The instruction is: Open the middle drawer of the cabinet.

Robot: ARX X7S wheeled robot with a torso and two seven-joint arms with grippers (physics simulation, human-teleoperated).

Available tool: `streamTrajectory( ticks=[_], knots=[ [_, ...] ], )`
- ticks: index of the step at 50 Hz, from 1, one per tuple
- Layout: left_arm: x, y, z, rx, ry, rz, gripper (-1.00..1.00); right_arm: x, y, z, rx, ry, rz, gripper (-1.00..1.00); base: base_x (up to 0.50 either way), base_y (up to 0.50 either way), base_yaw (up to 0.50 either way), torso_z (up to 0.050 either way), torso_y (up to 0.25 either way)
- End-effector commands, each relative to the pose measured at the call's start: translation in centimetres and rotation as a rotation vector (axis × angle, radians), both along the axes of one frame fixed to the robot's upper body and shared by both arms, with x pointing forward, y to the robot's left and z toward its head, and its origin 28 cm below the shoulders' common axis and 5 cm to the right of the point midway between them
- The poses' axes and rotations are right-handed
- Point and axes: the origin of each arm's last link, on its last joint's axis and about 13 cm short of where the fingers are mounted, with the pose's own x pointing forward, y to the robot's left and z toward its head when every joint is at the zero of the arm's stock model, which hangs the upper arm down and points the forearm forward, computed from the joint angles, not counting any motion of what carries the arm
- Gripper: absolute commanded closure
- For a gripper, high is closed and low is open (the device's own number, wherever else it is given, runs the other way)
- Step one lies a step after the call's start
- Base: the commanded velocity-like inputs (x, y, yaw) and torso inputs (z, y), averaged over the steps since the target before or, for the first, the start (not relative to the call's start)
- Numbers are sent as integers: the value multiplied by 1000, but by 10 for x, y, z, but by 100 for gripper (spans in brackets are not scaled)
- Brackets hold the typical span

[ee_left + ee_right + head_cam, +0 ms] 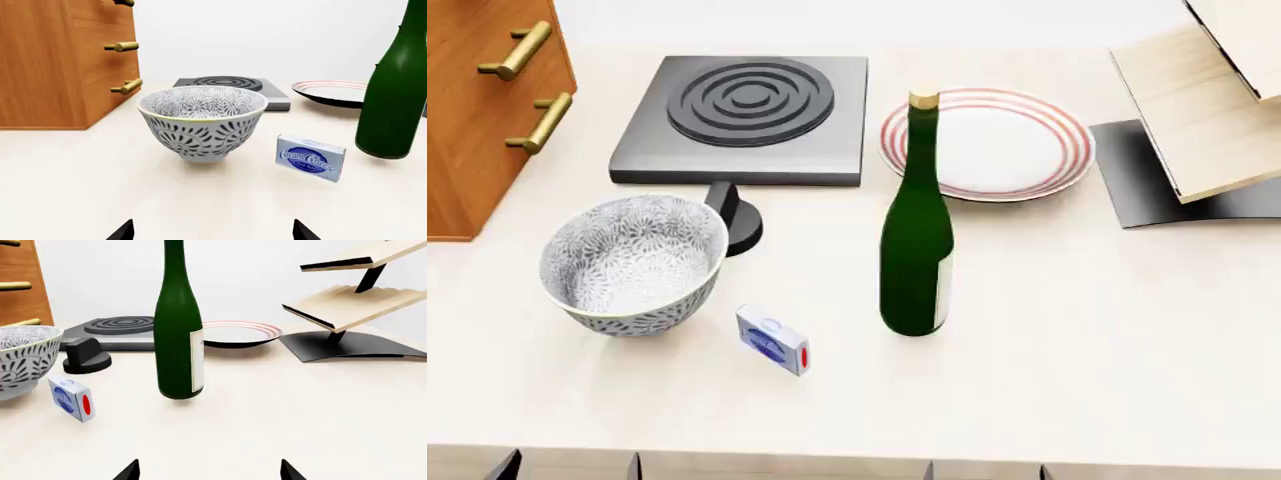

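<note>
At the far left corner of the pale cream worktop [1068,330] stands the boxy orange-brown wooden cabinet [474,120], its stacked drawer fronts all flush. The middle drawer [132,49] shows as closed, its brass bar handle [121,47] sticking out toward the flat black stove plate [747,115].

Both arms sit low at the near edge. The left tool [213,231] and the right tool [208,471] each show two dark fingertips set well apart, so both are spread and holding nothing.

Between the left tool and the cabinet stands the white bowl with a dark blue floral pattern [634,262], with the small blue-and-white cream cheese box [774,340] near it. A straight, low reach would likely knock the bowl aside. The tall dark green glass bottle [917,235] is upright and top-heavy; a sweeping elbow could topple it toward the red-rimmed white plate [988,142]. The handles look alike and sit close together, so grabbing the wrong one is a real risk.
</note>
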Motion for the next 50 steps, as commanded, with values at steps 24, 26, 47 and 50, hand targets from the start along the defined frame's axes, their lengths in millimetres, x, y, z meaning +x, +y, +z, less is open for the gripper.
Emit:
streamTrajectory(
  ticks=[24, 26, 47, 50],
  knots=[
    [2, 1, 2, 23, -51, 10, -100, 0, -1, 1, -27, -4, -2, -100, 0, 0, 0, 0, 0],
    [3, 2, 2, 0, -46, -10, -100, 2, -2, 2, -37, -3, -5, -100, 0, 0, 0, 0, 0],
    [-14, 3, 71, -21, -281, -3, -100, -14, -5, 76, -102, -225, -42, -100, 0, 0, 0, 0, 0],
    [-14, 4, 87, -32, -316, 6, -100, -17, -4, 91, -109, -263, -45, -100, 0, 0, 0, 0, 0]
  ],
)
